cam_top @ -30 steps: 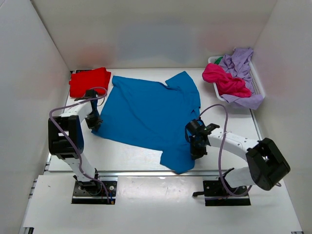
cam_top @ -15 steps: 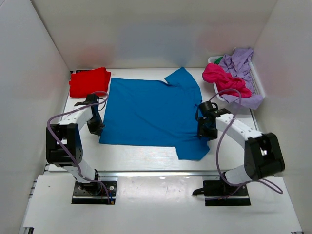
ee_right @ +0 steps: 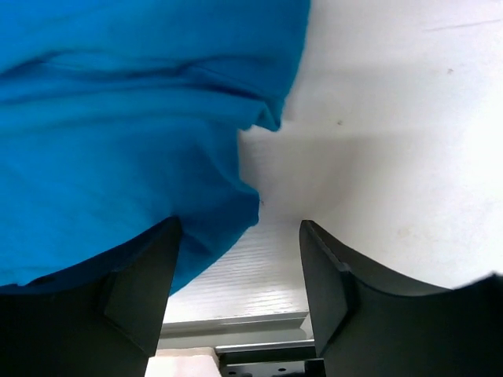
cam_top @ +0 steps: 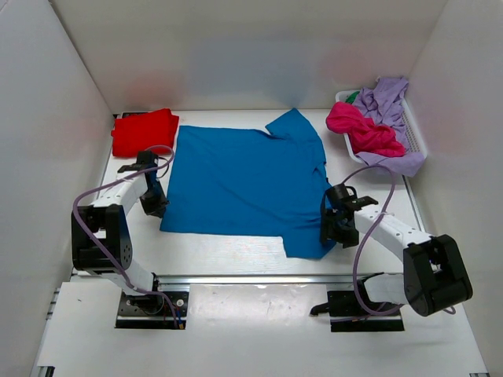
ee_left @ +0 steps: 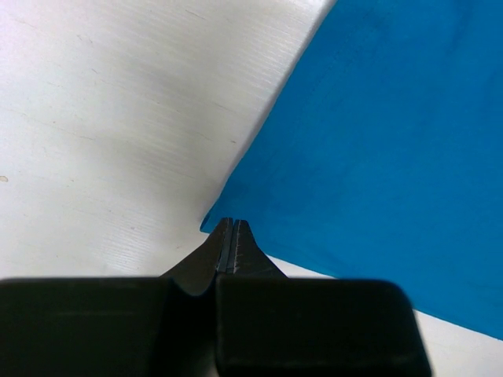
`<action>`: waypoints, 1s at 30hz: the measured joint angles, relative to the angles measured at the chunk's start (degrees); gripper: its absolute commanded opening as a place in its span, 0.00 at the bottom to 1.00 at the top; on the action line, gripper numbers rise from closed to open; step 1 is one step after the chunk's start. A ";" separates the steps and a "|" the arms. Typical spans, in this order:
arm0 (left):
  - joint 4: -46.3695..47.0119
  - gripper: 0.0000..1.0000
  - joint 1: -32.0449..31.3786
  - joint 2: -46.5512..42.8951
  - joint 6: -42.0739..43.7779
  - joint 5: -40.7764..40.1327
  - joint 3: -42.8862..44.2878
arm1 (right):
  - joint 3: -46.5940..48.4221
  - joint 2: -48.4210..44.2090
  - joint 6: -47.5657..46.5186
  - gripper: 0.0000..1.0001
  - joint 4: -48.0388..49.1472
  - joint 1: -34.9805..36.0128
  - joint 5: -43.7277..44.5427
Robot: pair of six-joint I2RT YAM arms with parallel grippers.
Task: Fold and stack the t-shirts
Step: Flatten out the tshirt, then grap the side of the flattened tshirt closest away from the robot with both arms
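Note:
The bright blue t-shirt (cam_top: 244, 181) lies spread flat in the middle of the table, one sleeve at the back and one at the front right. My left gripper (cam_top: 155, 206) is shut at its near left corner; in the left wrist view the closed tips (ee_left: 230, 228) pinch that corner of blue cloth (ee_left: 377, 141). My right gripper (cam_top: 339, 228) stands open beside the front right sleeve. The right wrist view shows bare table between its fingers (ee_right: 240, 228), with blue cloth (ee_right: 118, 118) lying loose to the left. A folded red t-shirt (cam_top: 144, 131) sits at the back left.
A white slatted basket (cam_top: 415, 137) at the back right holds a crumpled magenta pink t-shirt (cam_top: 361, 129) and a lilac one (cam_top: 389, 98) that hangs over its rim. White walls close in the table on three sides. A metal rail runs along the near edge.
The blue t-shirt was drawn out flat and squared. My right gripper then opened, let go of the cloth and drew back toward the near edge. The left gripper stayed shut, barely moving.

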 measured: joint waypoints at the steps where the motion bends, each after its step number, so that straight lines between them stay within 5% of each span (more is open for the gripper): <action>1: 0.00 0.00 0.00 -0.15 0.00 0.04 0.00 | -0.04 0.09 -0.02 0.56 0.42 0.11 -0.35; 6: 0.00 0.00 0.00 -0.66 0.00 0.26 0.00 | -1.64 -1.57 -0.22 0.42 4.00 0.17 -4.52; 10: -0.02 0.00 0.00 -0.68 0.02 0.28 0.00 | -4.87 -6.19 -0.20 0.00 7.72 -0.24 -9.33; 15: -0.22 0.00 0.00 -0.68 0.11 0.42 0.00 | -5.18 -10.80 -0.11 0.00 6.51 -3.23 -13.09; 23: -1.64 0.00 0.00 -3.58 0.15 1.46 0.63 | 7.08 -15.39 -1.22 0.00 -2.29 -5.97 -15.65; 30: -1.44 0.00 -2.21 -4.28 -0.07 2.12 1.20 | 6.23 -12.17 -3.34 0.00 -2.03 -7.02 -16.87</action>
